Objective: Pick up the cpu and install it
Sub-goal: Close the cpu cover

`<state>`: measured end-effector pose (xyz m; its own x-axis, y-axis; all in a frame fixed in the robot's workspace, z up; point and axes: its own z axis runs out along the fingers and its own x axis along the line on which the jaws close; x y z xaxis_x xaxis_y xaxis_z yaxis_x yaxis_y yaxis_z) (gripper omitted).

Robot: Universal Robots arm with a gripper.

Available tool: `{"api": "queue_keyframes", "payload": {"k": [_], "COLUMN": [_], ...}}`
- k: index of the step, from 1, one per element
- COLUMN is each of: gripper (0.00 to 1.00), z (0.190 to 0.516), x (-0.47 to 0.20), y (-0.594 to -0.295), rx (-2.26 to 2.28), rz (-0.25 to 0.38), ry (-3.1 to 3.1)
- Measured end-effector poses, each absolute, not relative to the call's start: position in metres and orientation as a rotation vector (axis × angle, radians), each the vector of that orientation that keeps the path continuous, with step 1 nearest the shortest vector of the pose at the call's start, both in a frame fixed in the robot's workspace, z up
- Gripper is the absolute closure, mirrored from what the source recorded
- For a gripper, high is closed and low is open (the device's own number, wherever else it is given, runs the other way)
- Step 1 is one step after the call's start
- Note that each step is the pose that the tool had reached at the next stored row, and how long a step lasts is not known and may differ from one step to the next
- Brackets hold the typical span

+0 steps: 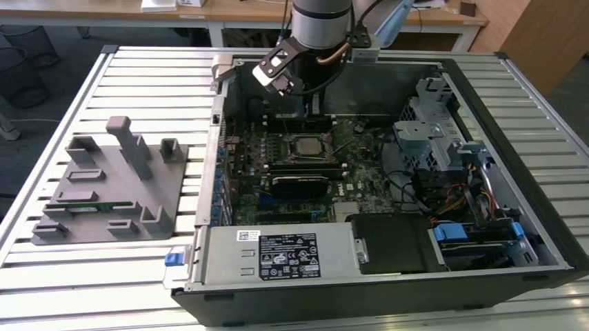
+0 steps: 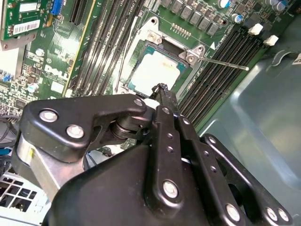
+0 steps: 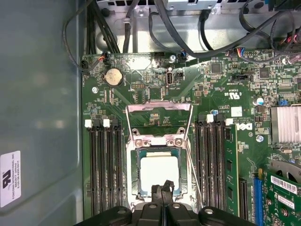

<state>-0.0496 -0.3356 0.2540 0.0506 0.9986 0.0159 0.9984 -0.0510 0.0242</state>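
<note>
One cpu (image 3: 159, 170): flat square silver-grey metal chip, seated in socket (image 3: 135, 175) just beneath the tool.
Black gripper (image 3: 162, 189): fingers together, holding nothing; chip sits placed.

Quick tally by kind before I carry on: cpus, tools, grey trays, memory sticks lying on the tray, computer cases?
cpu: 1
tool: 1
grey tray: 1
memory stick on the tray: 1
computer case: 1
Total: 5

The cpu (image 3: 159, 170), a flat square chip with a pale silver top, lies level, seated squarely inside the socket (image 3: 133, 162); uncovered.
</note>
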Motion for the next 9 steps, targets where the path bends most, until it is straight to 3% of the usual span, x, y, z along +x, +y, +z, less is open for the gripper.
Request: {"api": "queue_keyframes", "payload": {"k": [9], "gripper": [0.89], "z": [0.2559], "x": [-0.0496], "y": [-0.3357], "rx": [2.272], "rz": [0.044], "ry": [2.159]}}
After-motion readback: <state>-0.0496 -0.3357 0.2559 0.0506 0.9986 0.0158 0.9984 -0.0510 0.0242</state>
